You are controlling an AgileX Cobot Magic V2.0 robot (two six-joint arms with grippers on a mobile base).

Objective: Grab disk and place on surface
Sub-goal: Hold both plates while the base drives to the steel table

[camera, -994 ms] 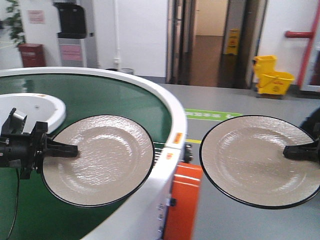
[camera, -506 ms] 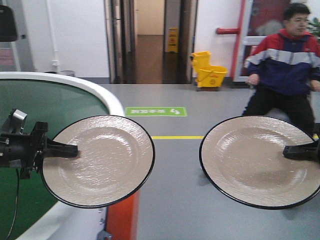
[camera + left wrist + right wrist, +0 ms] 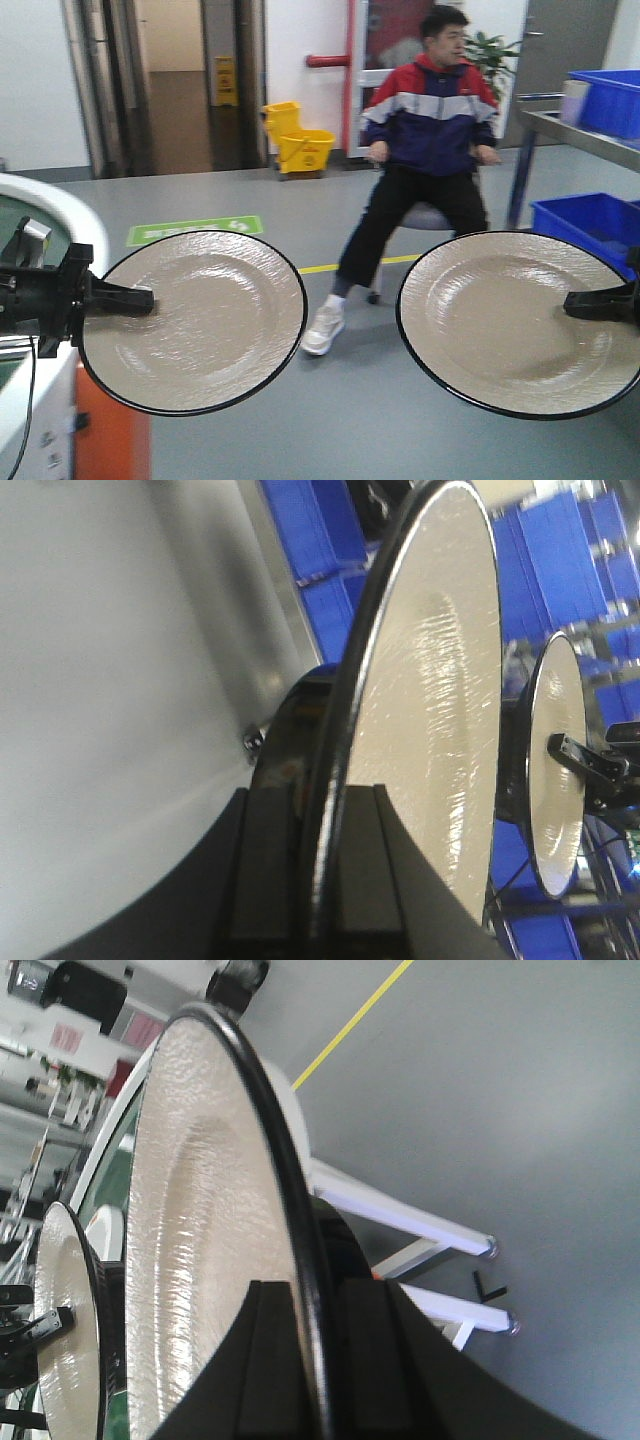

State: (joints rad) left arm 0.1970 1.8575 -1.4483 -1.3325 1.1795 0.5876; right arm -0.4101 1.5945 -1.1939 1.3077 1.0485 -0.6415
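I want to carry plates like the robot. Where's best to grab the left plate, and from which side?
Grab the left plate by its black rim, coming from its outer left side, level with it. It is wide and shallow, so only the edge fits a pinch; the left gripper grips there.

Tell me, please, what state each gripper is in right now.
Left gripper: shut on the rim of the left disk.
Right gripper: shut on the rim of the right disk.
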